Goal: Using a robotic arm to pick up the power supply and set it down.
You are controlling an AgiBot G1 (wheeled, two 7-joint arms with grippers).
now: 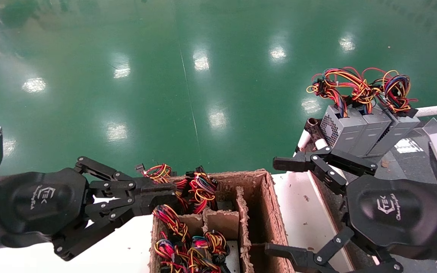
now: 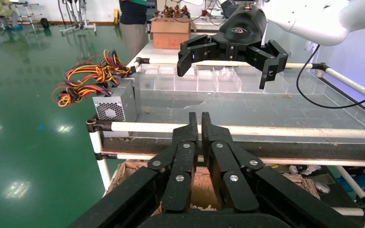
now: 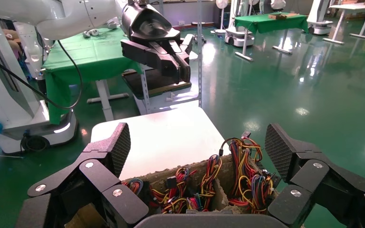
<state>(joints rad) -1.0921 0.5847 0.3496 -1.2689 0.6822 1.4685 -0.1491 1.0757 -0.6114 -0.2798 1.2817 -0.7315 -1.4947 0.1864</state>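
Three grey power supplies (image 1: 366, 132) stand side by side on the corner of the bench at the right, their coloured wires (image 1: 359, 89) bunched on top; the end one (image 2: 114, 102) shows its perforated vent. More wire bundles (image 1: 203, 191) stick up from a divided cardboard box (image 1: 271, 204). My right gripper (image 1: 279, 206) hangs open and empty over the box's right side, below the three supplies. The right wrist view shows it (image 3: 199, 149) over the wires (image 3: 247, 175). My left gripper (image 1: 157, 193) is shut on nothing by the box's left edge, fingertips together (image 2: 199, 118).
The box sits on a white table top (image 1: 302, 212). The bench has a white pipe rail (image 2: 266, 130) along its edge and clear plastic dividers (image 2: 195, 80) farther back. Green floor (image 1: 188, 83) lies beyond. The box's right compartments look empty.
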